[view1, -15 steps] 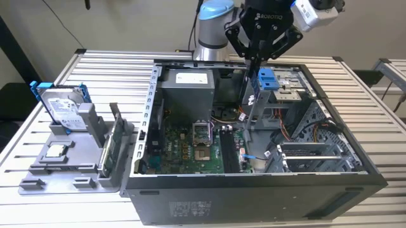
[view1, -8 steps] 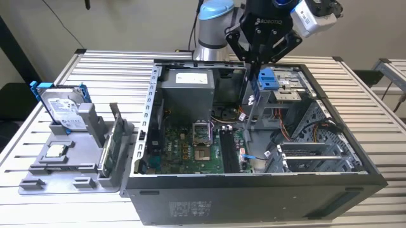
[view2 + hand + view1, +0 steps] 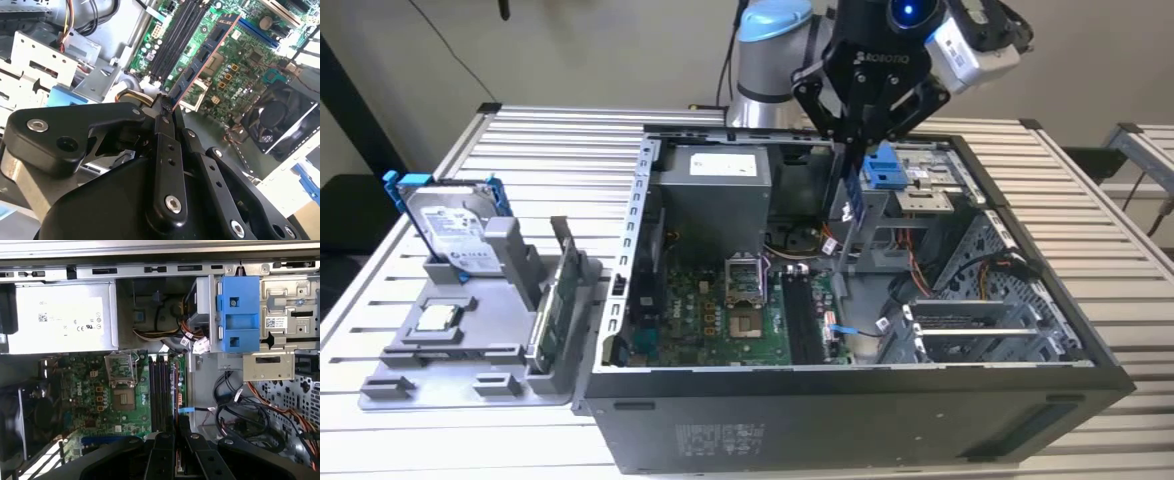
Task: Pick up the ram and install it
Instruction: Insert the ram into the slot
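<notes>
The end effector (image 3: 167,104) is matt black, and the ram (image 3: 202,60) is dark blue-black with a thin red-orange edge, against a green motherboard (image 3: 95,385) with black slots (image 3: 161,395). The computer case (image 3: 854,420) is dark grey outside and pale silver within, with a bright blue bracket (image 3: 240,315), a grey power supply (image 3: 60,315) bearing a white label, and orange, yellow and black wires (image 3: 172,335). On the ribbed silver-white desk (image 3: 534,140) sit a grey fixture (image 3: 440,350) and 1 silver-labelled hard drive (image 3: 454,225) in a blue frame.
</notes>
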`<state>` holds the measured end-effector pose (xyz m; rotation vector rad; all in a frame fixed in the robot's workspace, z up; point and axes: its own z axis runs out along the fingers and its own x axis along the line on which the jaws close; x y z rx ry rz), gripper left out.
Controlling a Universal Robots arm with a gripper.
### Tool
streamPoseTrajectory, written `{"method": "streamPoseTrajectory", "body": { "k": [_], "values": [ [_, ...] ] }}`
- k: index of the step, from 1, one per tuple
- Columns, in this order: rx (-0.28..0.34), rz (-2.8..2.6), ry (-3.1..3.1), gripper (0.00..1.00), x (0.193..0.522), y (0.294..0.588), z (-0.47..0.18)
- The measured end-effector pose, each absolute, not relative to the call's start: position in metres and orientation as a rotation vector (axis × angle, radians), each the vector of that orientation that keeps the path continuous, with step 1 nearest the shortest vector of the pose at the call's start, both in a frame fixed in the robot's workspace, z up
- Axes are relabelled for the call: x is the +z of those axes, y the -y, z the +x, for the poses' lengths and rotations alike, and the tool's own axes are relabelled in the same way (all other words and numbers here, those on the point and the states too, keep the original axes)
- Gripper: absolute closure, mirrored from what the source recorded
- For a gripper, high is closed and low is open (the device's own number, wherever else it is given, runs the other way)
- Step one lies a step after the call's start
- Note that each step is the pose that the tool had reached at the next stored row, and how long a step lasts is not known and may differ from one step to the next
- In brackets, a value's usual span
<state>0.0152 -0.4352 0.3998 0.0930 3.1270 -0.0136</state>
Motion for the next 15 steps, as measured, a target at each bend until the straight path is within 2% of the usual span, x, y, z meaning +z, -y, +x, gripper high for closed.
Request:
{"method": "streamPoseTrajectory", "body": {
  "k": [15],
  "values": [
    [-0.014,0.093,-3.125,0.86,0.3935,0.4352,0.0152]
  ]
}}
